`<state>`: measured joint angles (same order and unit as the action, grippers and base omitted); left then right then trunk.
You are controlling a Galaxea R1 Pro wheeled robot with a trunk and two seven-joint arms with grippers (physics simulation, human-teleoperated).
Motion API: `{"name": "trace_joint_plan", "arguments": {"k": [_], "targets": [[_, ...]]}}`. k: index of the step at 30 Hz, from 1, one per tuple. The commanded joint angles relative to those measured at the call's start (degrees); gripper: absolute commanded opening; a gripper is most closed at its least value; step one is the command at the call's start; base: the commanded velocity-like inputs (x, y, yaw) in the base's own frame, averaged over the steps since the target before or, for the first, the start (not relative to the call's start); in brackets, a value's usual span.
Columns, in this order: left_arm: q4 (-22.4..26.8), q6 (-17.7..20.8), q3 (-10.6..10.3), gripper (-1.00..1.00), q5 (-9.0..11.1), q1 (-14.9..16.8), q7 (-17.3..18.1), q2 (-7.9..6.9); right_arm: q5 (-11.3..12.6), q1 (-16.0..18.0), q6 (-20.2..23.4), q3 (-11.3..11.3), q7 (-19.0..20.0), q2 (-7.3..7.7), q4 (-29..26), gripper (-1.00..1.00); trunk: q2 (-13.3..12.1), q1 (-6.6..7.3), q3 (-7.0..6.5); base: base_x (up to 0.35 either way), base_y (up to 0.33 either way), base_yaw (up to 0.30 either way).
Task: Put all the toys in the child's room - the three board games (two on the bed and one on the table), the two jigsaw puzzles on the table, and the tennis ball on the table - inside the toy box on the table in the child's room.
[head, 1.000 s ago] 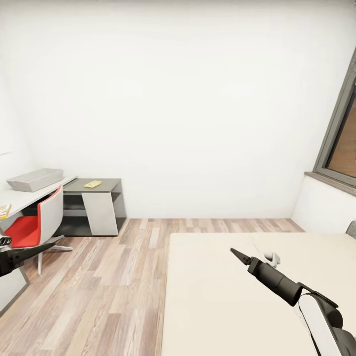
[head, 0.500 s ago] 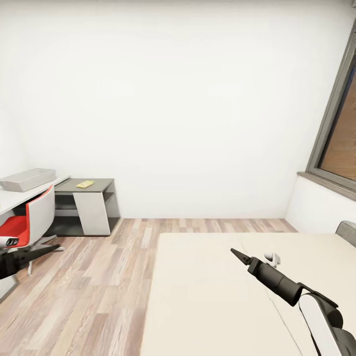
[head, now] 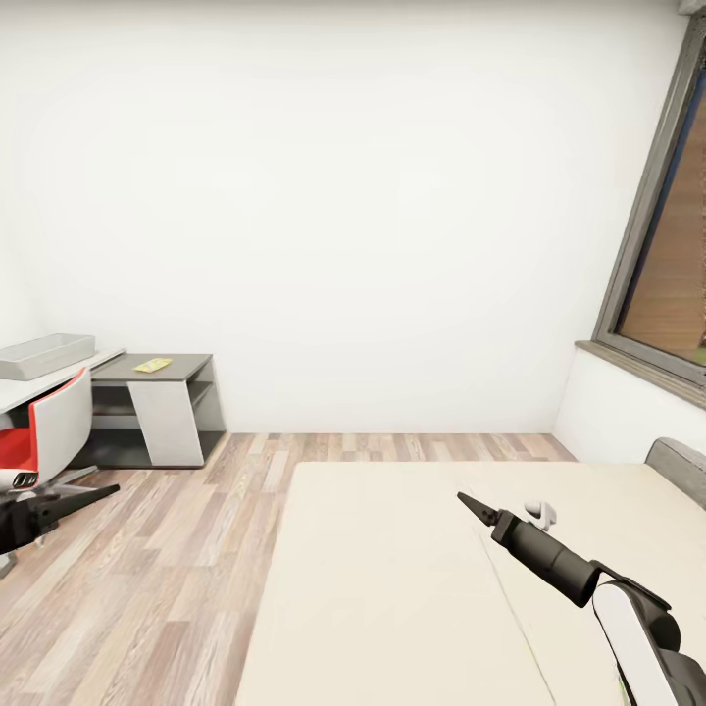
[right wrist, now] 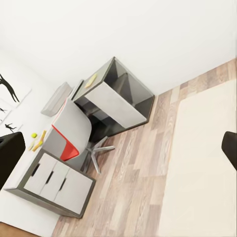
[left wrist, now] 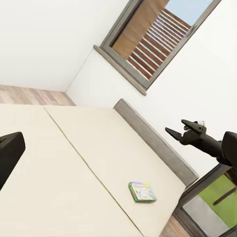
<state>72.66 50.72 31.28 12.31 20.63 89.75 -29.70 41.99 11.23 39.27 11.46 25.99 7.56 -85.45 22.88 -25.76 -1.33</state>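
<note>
While both arms hang empty, the right over the bed (head: 392, 588) and the left beside it, the right gripper (head: 463, 499) looks open. The left gripper (head: 108, 487) likewise. One board game (left wrist: 142, 191) lies near the headboard (left wrist: 153, 143).

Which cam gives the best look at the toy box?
Head view: the shallow pale grey translucent toy box sits on the white-grey desk, sloping sides readable. Right wrist view shows it only small, tilted and distant.

One bed (head: 392, 588). One board game (left wrist: 142, 191) near the bed's headboard edge. One toy box (head: 44, 355) at the tabletop's far end. One red chair (head: 44, 436), one low cabinet (head: 157, 407), one tennis ball (right wrist: 34, 135), two arms.
</note>
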Motion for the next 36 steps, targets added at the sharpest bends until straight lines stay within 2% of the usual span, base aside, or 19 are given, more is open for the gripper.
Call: {"name": "trace_joint_plan", "arguments": {"k": [1, 36], "targets": [[0.02, 0.61, 0.01, 1.00, -0.11, 0.02, 0.25, 0.00, 0.20, 0.02, 0.37, 0.08, 0.11, 0.00, 0.02, 1.00, 0.04, -0.02, 0.02, 0.000, -0.298, 0.000], [0.02, 0.61, 0.01, 1.00, -0.14, 0.02, 0.25, 0.00, 0.20, 0.02, 0.37, 0.11, 0.14, 0.00, 0.02, 1.00, 0.04, -0.02, 0.02, 0.000, -0.298, 0.000]]}}
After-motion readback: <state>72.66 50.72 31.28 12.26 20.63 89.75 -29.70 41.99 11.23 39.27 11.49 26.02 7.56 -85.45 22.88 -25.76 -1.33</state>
